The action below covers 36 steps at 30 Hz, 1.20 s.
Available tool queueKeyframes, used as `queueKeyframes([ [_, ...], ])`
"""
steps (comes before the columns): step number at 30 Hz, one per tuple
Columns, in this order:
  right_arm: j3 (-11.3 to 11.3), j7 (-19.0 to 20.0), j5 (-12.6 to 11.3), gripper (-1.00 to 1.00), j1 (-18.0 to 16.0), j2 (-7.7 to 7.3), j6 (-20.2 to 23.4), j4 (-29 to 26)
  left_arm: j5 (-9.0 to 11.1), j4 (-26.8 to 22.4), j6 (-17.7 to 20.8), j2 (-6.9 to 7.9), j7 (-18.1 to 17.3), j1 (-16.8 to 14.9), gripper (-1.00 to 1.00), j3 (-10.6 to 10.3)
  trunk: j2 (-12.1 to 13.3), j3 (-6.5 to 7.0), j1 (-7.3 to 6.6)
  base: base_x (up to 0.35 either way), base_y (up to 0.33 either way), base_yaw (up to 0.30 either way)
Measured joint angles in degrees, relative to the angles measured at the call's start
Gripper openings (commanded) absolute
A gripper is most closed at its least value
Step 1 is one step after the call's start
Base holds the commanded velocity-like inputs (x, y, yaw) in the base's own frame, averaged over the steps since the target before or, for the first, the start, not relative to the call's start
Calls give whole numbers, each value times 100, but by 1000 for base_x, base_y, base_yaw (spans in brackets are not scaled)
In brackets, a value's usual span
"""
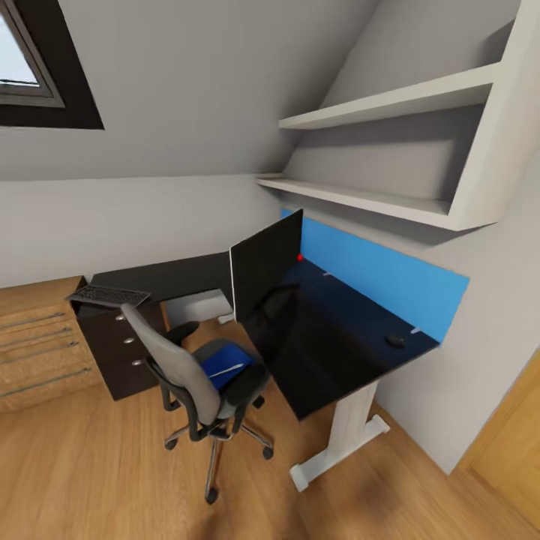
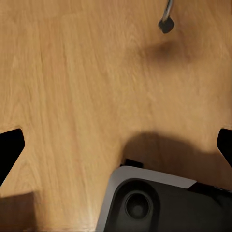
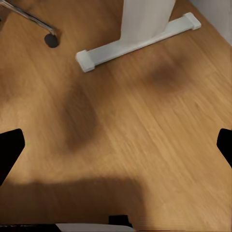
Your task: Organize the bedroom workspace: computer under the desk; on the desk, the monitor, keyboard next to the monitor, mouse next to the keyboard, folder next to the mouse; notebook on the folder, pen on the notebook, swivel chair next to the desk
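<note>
Workspace before tidying. The monitor [image 1: 264, 276] stands at the tabletop's [image 1: 330, 352] inner corner, the mouse [image 1: 395, 340] near its right end, the keyboard [image 1: 109, 295] overhanging its left end; the folder [image 1: 225, 363], bearing the pen [image 1: 225, 370], lies on the swivel chair [image 1: 196, 375]. Both hands, left [image 2: 116, 145] and right [image 3: 116, 145], hang spread and empty above the floor [image 3: 145, 135].
</note>
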Motion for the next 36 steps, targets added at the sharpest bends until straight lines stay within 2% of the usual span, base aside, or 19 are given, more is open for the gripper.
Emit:
queueKeyframes([
  [17,0,9,8,100,0,0,1,1,-13,-2,-2,-15,-14,0,100,-9,0,-34,0,-312,-3,286],
  [31,-6,9,8,100,0,-34,0,-16,-13,-26,-50,-25,-4,0,100,5,0,-62,-3,-32,-2,286],
  [36,-5,8,12,100,0,-35,-1,-9,-22,-27,-32,-26,-19,0,100,-3,-1,-72,-3,0,-213,286],
])
